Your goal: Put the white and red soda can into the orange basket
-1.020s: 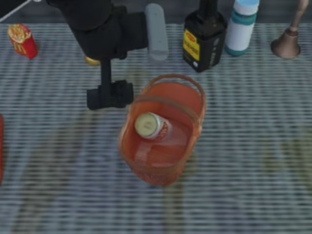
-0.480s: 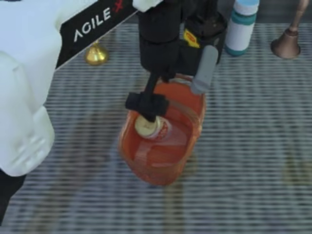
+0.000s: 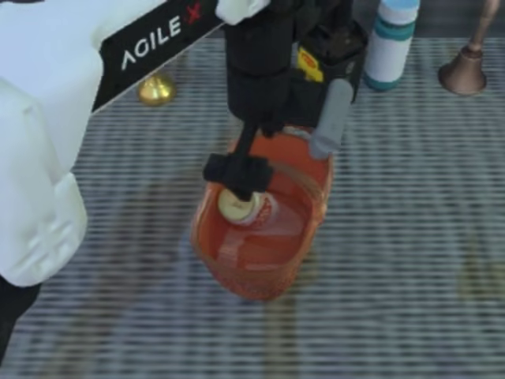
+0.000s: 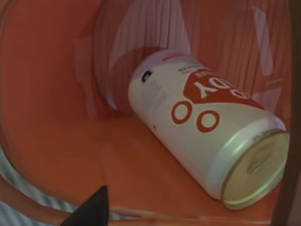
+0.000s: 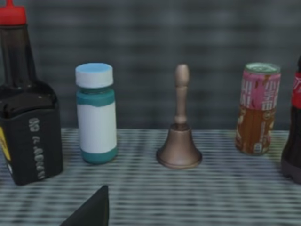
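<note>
The white and red soda can lies on its side inside the orange basket, pale end up toward the left rim. My left gripper hangs open just above the can's end, beside the arched handle, holding nothing. In the left wrist view the can rests on the basket floor, and one black fingertip shows clear of it. My right arm is out of the top view; its wrist view shows one fingertip over bare table.
Along the back stand a dark sauce bottle, a white bottle with teal bands, a bronze bell and a gold bell. The right wrist view adds a pink and brown can and a cola bottle.
A second ago my left gripper was left of the basket; it has swung over the basket above the can and has held nearly still since. The can has not moved.
</note>
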